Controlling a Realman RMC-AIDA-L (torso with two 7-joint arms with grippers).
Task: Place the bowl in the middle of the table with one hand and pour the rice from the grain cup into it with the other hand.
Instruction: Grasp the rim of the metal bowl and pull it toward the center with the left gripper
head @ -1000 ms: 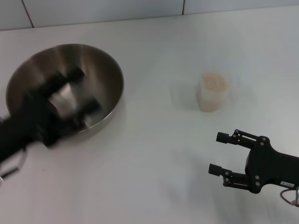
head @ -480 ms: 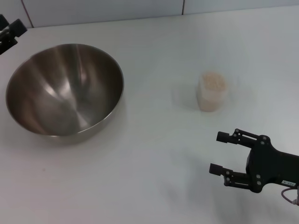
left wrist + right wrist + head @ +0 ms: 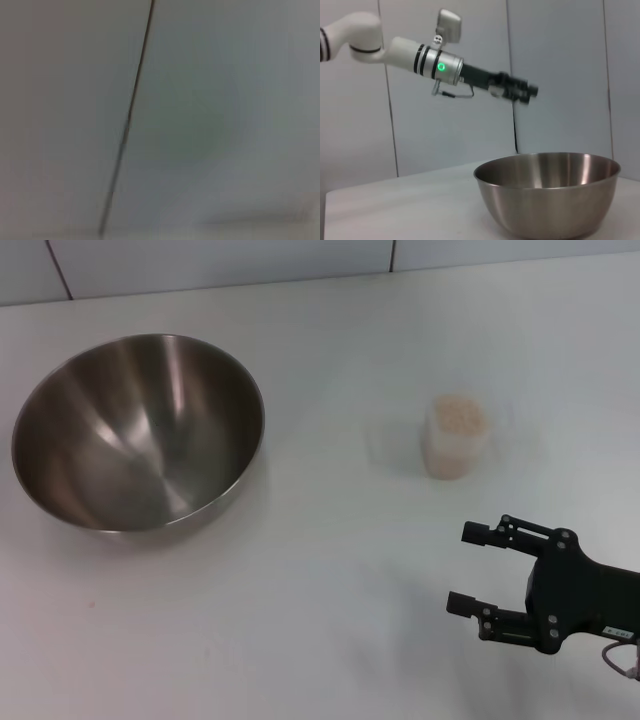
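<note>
Steel bowl [image 3: 138, 430] left on table [image 3: 320, 620], rice-filled grain cup [image 3: 456, 436] unlabelled, right hand [image 3: 468, 568] fingers apart, left hand [image 3: 520, 91] raised, state unclear

White table [image 3: 330, 340], steel bowl [image 3: 135, 430] left, grain cup [image 3: 456, 437] right

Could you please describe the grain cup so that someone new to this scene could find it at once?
On the white table, look to the right of the big steel bowl. The grain cup stands alone there, beyond the open right hand. It is small, clear and full of pale rice, unlike the wide, shiny, empty bowl.
</note>
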